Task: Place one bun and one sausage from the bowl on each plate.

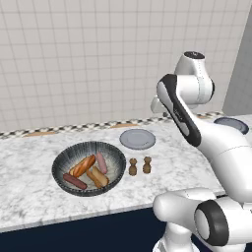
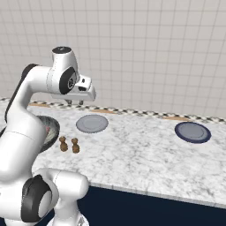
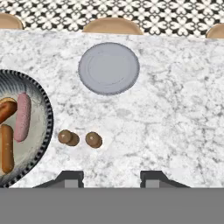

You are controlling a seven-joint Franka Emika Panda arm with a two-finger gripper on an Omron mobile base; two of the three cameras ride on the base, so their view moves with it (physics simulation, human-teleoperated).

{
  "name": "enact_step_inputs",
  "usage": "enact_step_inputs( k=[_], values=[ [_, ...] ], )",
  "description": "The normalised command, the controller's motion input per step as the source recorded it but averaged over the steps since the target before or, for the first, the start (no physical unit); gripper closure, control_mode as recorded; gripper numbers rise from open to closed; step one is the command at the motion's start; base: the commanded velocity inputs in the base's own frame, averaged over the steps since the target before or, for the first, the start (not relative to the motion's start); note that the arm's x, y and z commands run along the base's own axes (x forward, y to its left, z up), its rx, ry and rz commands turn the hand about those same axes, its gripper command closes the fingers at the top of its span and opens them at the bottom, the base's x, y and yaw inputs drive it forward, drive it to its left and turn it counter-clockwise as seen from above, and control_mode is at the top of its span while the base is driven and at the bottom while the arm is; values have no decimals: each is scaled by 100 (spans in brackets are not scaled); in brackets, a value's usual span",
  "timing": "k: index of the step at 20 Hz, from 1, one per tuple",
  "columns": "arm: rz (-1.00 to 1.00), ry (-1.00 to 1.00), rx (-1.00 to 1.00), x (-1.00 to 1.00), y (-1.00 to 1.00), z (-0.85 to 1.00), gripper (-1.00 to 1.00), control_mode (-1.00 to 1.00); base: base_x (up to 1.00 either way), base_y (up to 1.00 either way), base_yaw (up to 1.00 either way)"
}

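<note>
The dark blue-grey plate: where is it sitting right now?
In the right base view the dark blue-grey plate lies flat on the marble counter, far right, near the patterned back edge, well apart from the light grey plate and the two small brown shakers.

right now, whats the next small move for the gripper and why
Probably swing the gripper left and down toward the bowl. It hangs high above the counter with nothing between its fingers, both plates are bare, and the buns and sausages all lie in the bowl.
</note>
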Motion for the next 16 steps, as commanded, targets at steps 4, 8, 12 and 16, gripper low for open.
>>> enact_step_inputs(
  k=[4, 8, 12, 16],
  values=[
    [0, 0, 0, 6, 0, -23, -100, -100, 0, 0, 0],
    [7, 0, 0, 3, 52, -43, -100, -100, 0, 0, 0],
    [20, 1, 0, 0, 100, -45, -100, -100, 0, 0, 0],
    [20, 6, -1, 0, 100, -39, -100, -100, 0, 0, 0]
  ],
)
